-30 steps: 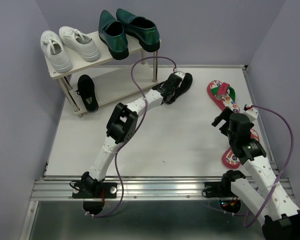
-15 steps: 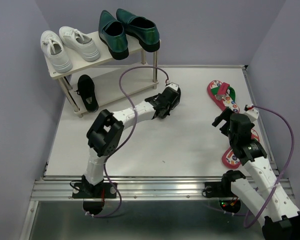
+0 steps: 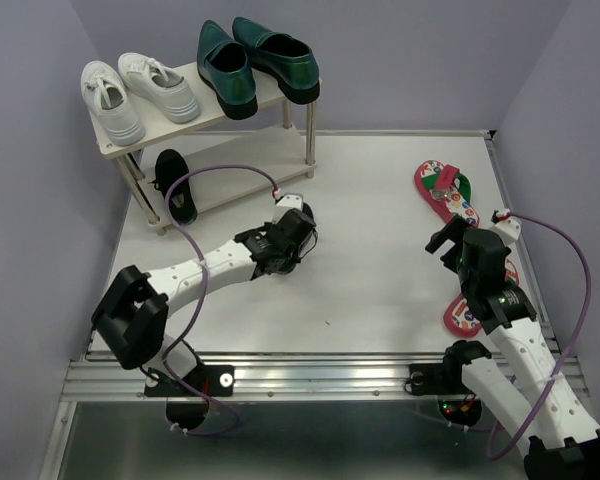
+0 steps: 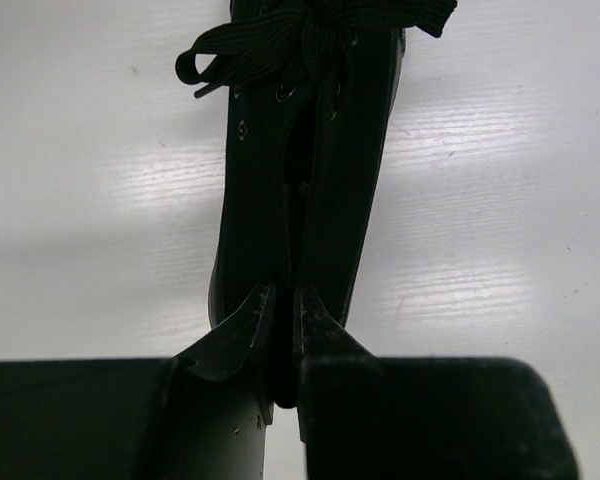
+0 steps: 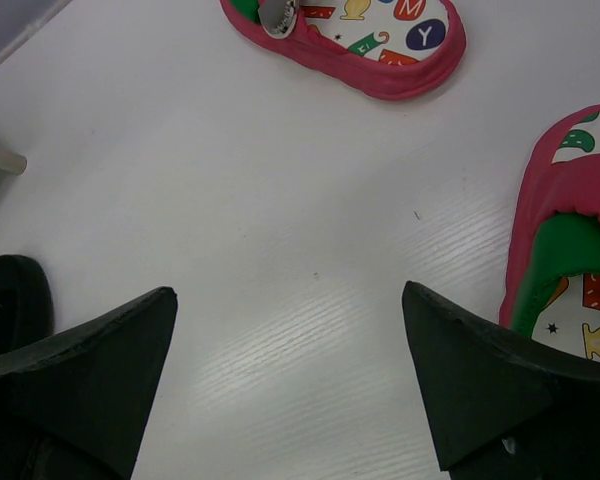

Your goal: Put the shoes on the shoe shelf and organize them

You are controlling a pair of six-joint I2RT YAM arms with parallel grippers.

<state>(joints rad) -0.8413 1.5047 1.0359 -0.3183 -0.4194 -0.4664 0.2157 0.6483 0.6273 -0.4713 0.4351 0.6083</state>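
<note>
Left end effector (image 4: 285, 295) pinches slim matte-black laced shoe (image 4: 310, 150) (right end effector (image 5: 290, 292) gapes empty).

Shoe shelf (image 3: 242, 172) stands at the far left of the table (image 3: 380, 280), with the sneakers (image 3: 160, 85) on the left of its top board, the loafers (image 3: 275, 58) on the right, and a low shoe (image 3: 175, 185) at the left end of the lower board. Second low shoe (image 4: 300, 180) is mid-table in front of the shelf, its near end pinched in the left gripper (image 4: 282, 320). Far flip-flop (image 3: 445, 190) lies at the right, well apart from the shelf. The near flip-flop (image 3: 465, 310) is in front of it, partly under the right arm, with the spread right gripper (image 5: 290, 290) near both.
</note>
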